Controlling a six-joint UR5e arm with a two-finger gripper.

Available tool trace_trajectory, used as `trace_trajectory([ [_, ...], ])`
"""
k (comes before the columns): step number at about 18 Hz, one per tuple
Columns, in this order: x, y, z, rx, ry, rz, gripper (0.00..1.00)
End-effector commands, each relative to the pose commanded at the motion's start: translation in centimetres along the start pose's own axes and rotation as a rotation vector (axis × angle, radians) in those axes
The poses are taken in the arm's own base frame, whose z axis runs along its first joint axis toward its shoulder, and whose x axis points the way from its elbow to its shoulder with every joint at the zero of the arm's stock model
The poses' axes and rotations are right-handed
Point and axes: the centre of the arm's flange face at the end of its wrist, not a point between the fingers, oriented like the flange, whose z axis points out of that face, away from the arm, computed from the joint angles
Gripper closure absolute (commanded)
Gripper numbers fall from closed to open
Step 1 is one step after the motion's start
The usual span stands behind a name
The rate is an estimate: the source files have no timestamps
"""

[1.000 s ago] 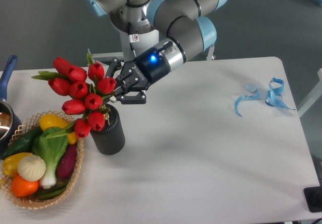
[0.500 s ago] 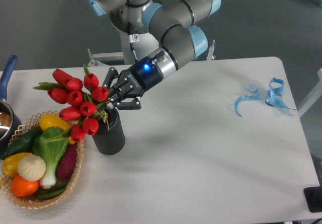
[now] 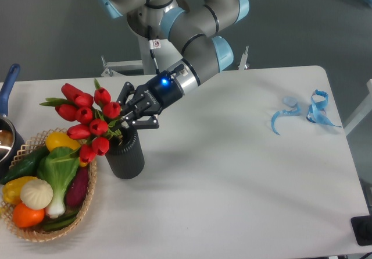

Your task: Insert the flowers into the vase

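The flowers (image 3: 86, 114), a bunch of red tulips with green leaves, lean out to the left over the vase (image 3: 125, 155). Their lower ends dip into its round mouth. The vase is dark and ribbed, and it stands upright just right of the wicker basket. My gripper (image 3: 124, 115) reaches in from the upper right, right above the vase's mouth. It is shut on the flowers just below the blooms. The stems themselves are mostly hidden behind the blooms and the fingers.
A wicker basket (image 3: 88, 205) of toy vegetables sits at the front left, close to the vase's side. A blue-handled pot (image 3: 8, 84) is at the left edge. Blue ribbon scraps (image 3: 308, 111) lie at the right. The arm's base stands behind the table.
The gripper has moved left and down with the flowers, bringing the bunch lower over the vase's mouth. The vase and basket have not moved.
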Motion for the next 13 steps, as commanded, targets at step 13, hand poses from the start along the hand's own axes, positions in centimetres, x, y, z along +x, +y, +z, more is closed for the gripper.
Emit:
trace_trajectory([
  [13,-0.8,0.2,-4.0,-0.014,-0.089,-0.009,0.00],
])
